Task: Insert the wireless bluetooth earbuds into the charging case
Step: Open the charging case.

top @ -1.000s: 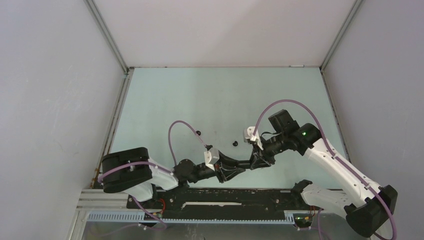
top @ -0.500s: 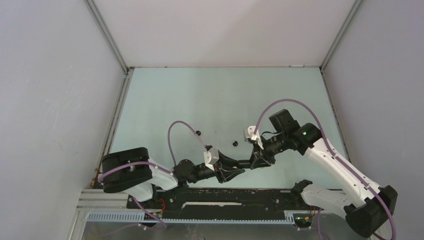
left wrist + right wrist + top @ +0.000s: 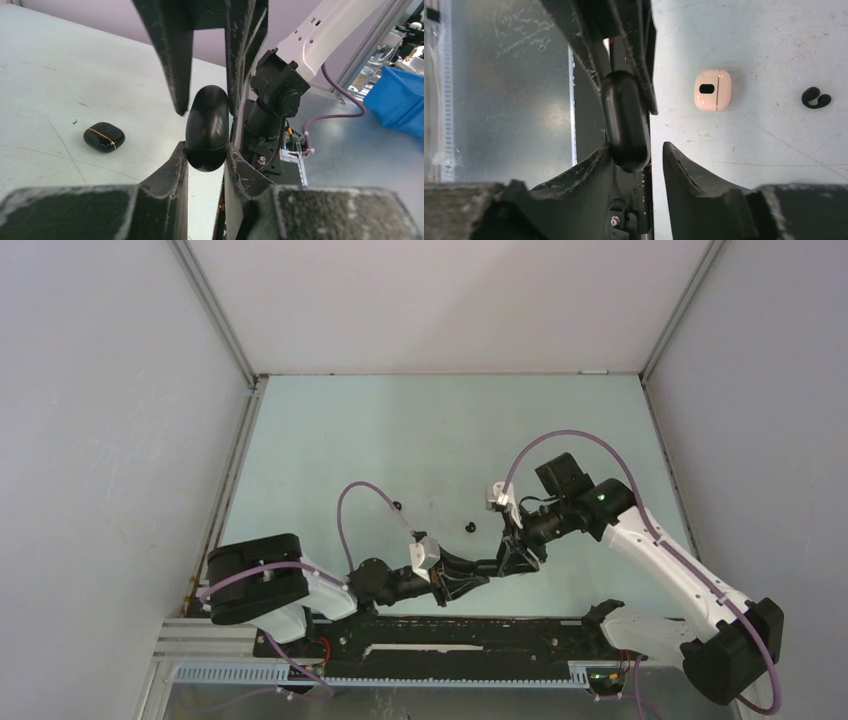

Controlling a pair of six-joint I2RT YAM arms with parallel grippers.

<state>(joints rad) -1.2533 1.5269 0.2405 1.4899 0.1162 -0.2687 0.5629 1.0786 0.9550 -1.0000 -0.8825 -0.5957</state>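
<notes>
A black oval charging case [image 3: 207, 125] hangs above the table, near its front edge. My left gripper [image 3: 206, 150] is shut on its lower end. My right gripper [image 3: 639, 150] reaches in from the opposite side and stands open around the same case [image 3: 624, 120]. One right finger touches the case and the other stands clear of it. In the top view the two grippers meet nose to nose, left gripper [image 3: 478, 573] against right gripper [image 3: 507, 560]. Two tiny black earbuds [image 3: 396, 505] [image 3: 470, 527] lie on the table beyond them. One hook-shaped black earbud [image 3: 815, 97] shows in the right wrist view.
A second black case with a gold seam [image 3: 104, 137] lies on the pale green table [image 3: 420, 430]. A cream case [image 3: 712, 89] lies there too, near the hook-shaped earbud. White walls enclose the table on three sides. The black mounting rail [image 3: 450, 635] runs along the near edge.
My right gripper's jaws have spread off the black case and that arm has shifted slightly back. My left gripper has closed tighter on the case.
</notes>
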